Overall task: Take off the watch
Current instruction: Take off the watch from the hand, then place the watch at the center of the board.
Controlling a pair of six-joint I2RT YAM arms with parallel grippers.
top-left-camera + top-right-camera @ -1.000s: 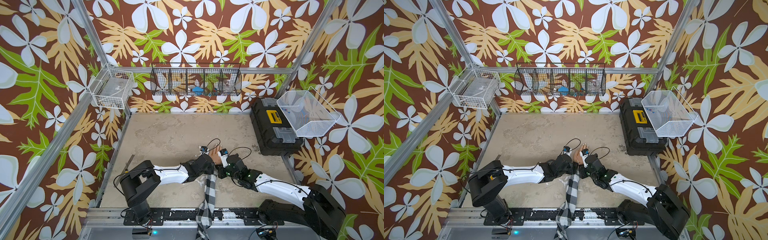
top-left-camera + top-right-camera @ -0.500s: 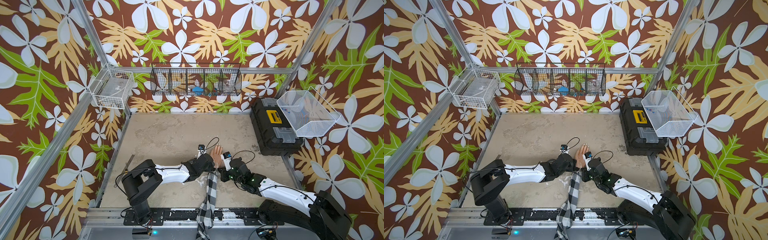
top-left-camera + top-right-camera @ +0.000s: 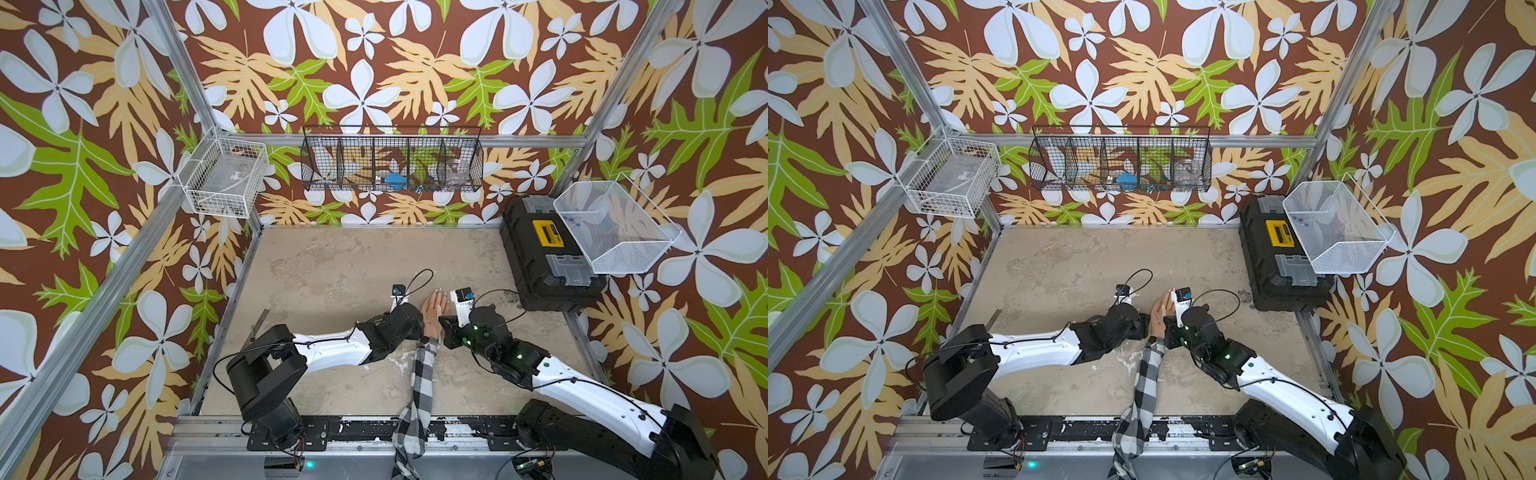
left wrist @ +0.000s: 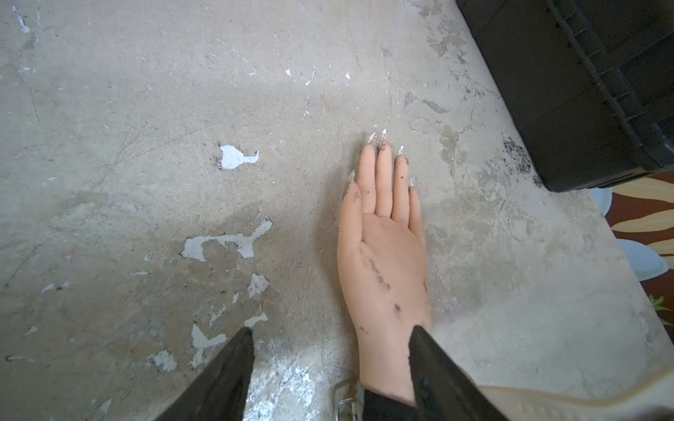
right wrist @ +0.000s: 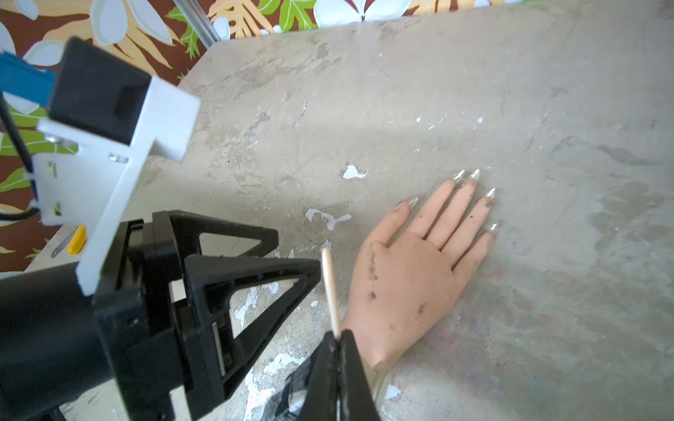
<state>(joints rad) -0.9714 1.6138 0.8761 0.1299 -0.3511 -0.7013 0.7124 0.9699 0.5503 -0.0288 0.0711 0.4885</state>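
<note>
In a top view the mannequin hand (image 3: 434,311) lies mid-frame on the desk (image 3: 332,266) — left hand (image 3: 420,329) at its left, right hand (image 3: 443,326) at its right — toolbox (image 3: 548,253) at the desk's right edge, sleeve (image 3: 422,382) running below.

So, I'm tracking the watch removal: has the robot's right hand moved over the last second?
Yes. The right hand, shut on the watch strap, has moved up beside the mannequin hand.

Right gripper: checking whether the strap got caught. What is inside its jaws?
The right gripper is shut on the watch strap, whose beige tip sticks out. The pinched part is covered by the jaws.
</note>
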